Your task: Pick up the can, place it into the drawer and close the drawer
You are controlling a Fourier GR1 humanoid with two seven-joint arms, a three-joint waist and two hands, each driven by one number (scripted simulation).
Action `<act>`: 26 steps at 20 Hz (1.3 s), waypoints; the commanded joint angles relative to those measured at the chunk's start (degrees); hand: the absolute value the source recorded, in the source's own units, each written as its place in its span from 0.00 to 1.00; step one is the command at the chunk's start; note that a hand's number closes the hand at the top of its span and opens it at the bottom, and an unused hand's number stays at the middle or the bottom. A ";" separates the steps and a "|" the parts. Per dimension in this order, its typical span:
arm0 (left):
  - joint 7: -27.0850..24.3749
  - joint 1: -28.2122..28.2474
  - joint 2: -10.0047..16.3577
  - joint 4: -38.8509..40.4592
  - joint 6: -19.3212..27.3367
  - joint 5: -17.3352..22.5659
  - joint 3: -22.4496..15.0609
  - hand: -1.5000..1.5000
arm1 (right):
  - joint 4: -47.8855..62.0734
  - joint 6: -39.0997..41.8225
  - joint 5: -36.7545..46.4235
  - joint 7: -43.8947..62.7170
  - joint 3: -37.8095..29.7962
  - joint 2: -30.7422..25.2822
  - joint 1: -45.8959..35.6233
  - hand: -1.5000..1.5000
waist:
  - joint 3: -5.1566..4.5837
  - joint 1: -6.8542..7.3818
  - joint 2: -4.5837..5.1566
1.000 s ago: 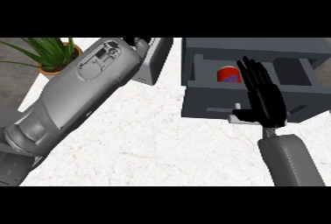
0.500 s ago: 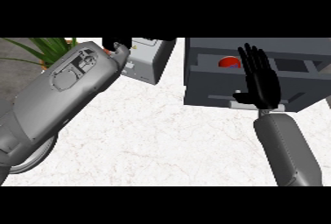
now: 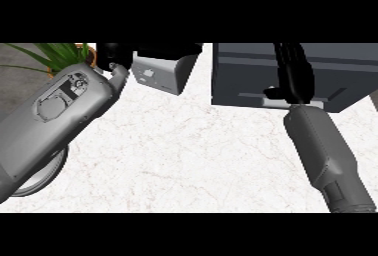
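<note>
The right hand (image 3: 294, 70) lies flat against the dark grey front of the drawer (image 3: 244, 80) at the upper right of the head view. Its black fingers (image 3: 289, 55) are straight and point up the panel, and the thumb (image 3: 273, 91) sticks out to the side near the lower edge, so the hand is released and grasps nothing. The right forearm (image 3: 325, 150) runs from it down to the lower right over the white marbled table (image 3: 192, 150). The drawer shows only its front and the flat top above it. No opening is visible and the can cannot be seen. The left forearm (image 3: 55, 115) crosses the left side of the view on a slant. The left hand (image 3: 111, 52) shows only as a dark shape at the top edge, and whether it is released or clenched cannot be told. Just right of it stands a light grey appliance (image 3: 159, 72), near the drawer's left side but apart from it. A green plant (image 3: 55, 54) fills the upper left corner. A rounded part of the left arm shows from under the left forearm at the lower left.
</note>
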 commanded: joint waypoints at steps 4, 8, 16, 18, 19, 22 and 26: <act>0.08 6.52 1.46 -5.65 0.92 -1.95 -0.57 0.00 | 12.94 -4.96 0.26 -0.68 -2.67 -0.06 -9.25 0.00 | 0.58 1.16 0.99; 1.36 6.96 3.23 -8.37 -0.08 -1.68 0.86 0.00 | 16.26 -4.28 1.30 2.18 -3.07 -0.77 -14.38 0.00 | 0.56 1.45 1.11; -1.24 11.69 3.24 -12.13 -0.54 -3.40 0.61 0.00 | 20.90 -5.52 1.03 3.88 -4.75 -0.18 -19.61 0.00 | 0.56 2.27 1.69; -1.64 14.61 3.38 -13.05 -0.25 -3.96 -0.23 0.00 | 21.48 -4.32 -0.21 0.94 -5.69 -1.57 -19.72 0.00 | 0.59 2.14 1.62; -1.75 12.57 3.31 -11.82 -0.85 -3.49 1.56 0.00 | 21.65 -2.04 -1.05 -0.22 -6.06 -0.88 -21.47 0.00 | 0.59 1.63 1.73; -2.03 14.45 5.68 -13.08 -3.07 -2.73 2.52 0.00 | 20.78 -3.98 -4.08 -2.45 -8.49 1.71 -20.83 0.00 | 0.60 2.16 1.72; -1.69 14.55 4.56 -13.55 -1.35 -3.70 2.17 0.00 | 19.20 -1.85 -11.31 -10.44 -14.05 2.20 -20.41 0.00 | 0.78 1.34 1.55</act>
